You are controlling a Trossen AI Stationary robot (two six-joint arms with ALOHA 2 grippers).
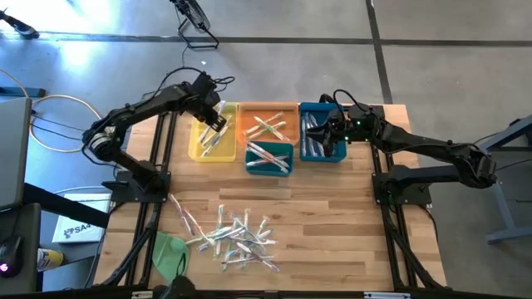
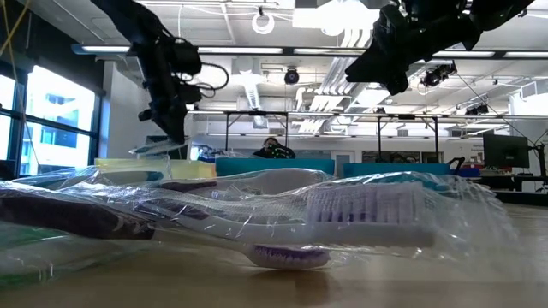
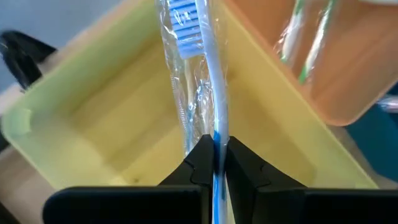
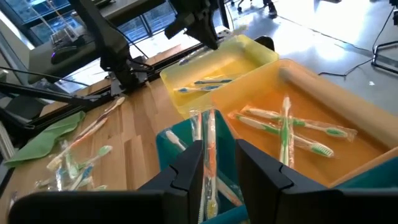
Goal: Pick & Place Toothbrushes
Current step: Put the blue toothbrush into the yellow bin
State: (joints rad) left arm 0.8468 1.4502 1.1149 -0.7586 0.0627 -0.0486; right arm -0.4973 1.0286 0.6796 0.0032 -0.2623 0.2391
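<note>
Two hands — left hand (image 3: pixel 216 163) pinching blue toothbrush (image 3: pixel 208 81), above yellow bin (image 3: pixel 93 124)

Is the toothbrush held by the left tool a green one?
No. The left tool is shut on a wrapped toothbrush with a blue handle and blue bristles, over the yellow bin.
</note>
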